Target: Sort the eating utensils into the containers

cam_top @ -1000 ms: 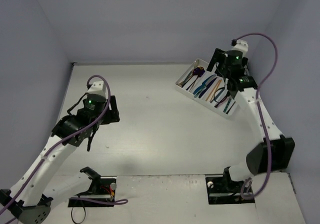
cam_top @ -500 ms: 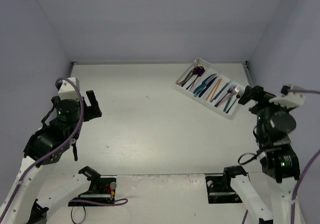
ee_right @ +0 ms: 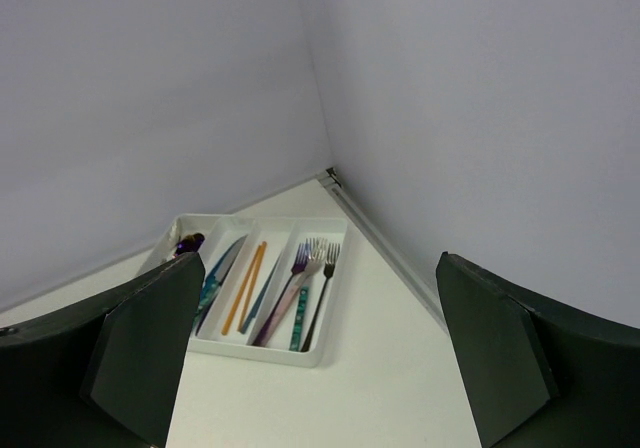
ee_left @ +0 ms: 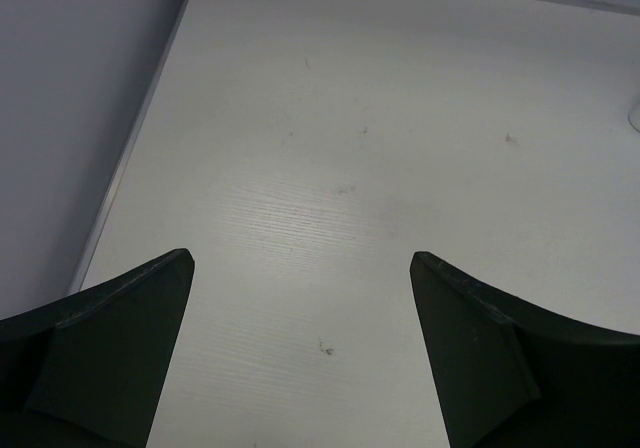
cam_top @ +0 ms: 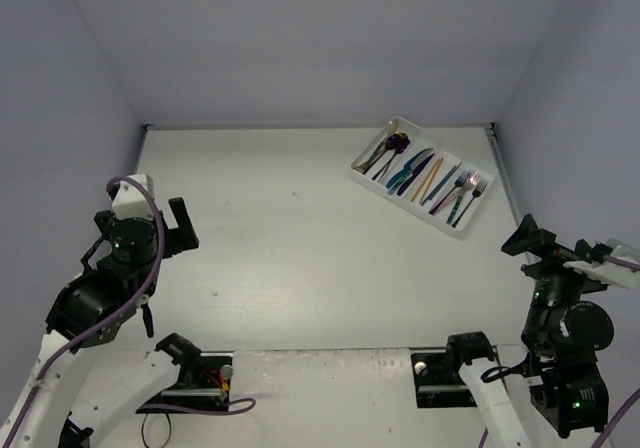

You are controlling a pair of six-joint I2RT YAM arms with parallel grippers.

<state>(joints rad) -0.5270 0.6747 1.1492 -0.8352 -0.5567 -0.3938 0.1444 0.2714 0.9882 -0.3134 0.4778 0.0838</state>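
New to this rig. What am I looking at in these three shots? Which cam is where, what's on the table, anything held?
Two robot arms are bolted at the near edge of a white table. The wide picture comes from a fixed camera above and behind them; the left arm is on its left. The other two come from a camera on each wrist, so the dark wedges at the bottom are that arm's own fingers. The left pincer faces the tabletop. The right pincer faces the far right corner, where a white cutlery tray lies. Coloured utensils lie in its long compartments, among them forks and orange chopsticks. Both pincers are open and hold nothing.
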